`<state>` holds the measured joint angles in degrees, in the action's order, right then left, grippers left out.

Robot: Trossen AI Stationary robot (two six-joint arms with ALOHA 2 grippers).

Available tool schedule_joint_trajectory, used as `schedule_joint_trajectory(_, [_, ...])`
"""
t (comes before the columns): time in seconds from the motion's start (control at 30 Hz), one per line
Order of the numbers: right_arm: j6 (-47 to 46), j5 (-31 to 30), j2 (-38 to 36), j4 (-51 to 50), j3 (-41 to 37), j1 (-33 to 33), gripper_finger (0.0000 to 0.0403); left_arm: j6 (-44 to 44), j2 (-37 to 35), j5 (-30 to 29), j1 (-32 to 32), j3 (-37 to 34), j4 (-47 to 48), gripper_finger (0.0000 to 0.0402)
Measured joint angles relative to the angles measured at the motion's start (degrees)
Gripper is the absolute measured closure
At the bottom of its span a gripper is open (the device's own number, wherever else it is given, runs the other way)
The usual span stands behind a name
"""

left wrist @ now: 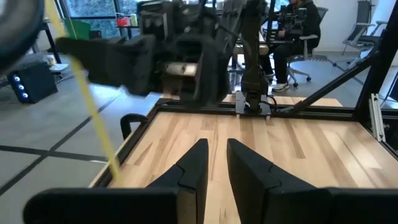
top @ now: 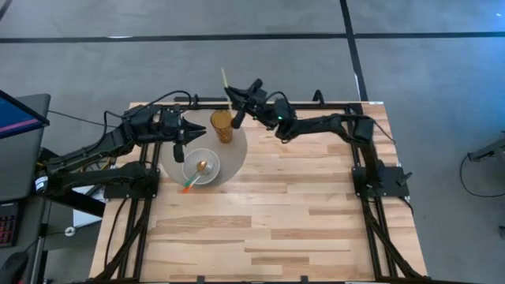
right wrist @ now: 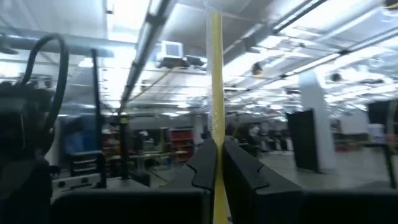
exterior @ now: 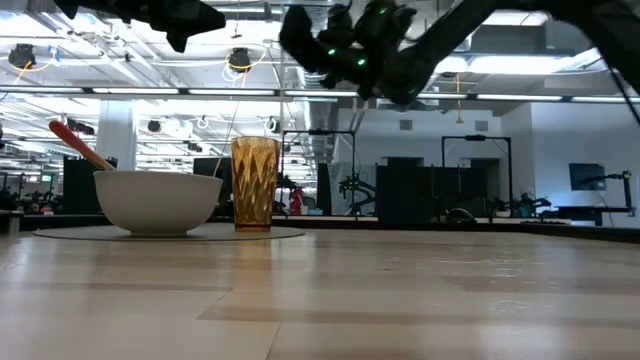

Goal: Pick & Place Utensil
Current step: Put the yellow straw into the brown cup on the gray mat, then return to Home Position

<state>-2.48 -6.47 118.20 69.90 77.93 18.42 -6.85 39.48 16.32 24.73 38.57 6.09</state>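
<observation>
My right gripper (top: 237, 100) hangs above the far side of the table, shut on a thin pale-yellow stick (top: 226, 85), just beyond the amber ribbed cup (top: 222, 126). The cup (exterior: 254, 185) stands upright on a round grey mat (top: 237, 154). Beside it on the mat, a white bowl (top: 201, 167) holds a spoon and a fork with green and orange handles (top: 189, 185). My left gripper (top: 180, 140) hovers left of the cup and over the bowl's far rim. It holds nothing, and its fingers (left wrist: 193, 168) are a narrow gap apart. My right gripper pinches the yellow stick (right wrist: 216, 134) between its two fingers (right wrist: 202, 165). The stick crosses the fingers at their tips and sticks out on both sides. It is lifted clear and tilted, with one end (top: 223, 72) pointing past the table's far edge.
Black frame rails (top: 316, 102) run along the table's far edge and both sides. The wooden tabletop (top: 300, 213) stretches out near and right of the mat. A monitor (top: 20, 134) stands off the left edge. People sit in the room beyond (left wrist: 298, 25).
</observation>
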Motion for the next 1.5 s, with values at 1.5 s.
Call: schedule_joint_trajectory(1.5, [3.9,4.9,10.5,-24.9,16.0,0.1,0.0266,-0.4,0.0,0.0,0.0,0.0,0.3,0.0341])
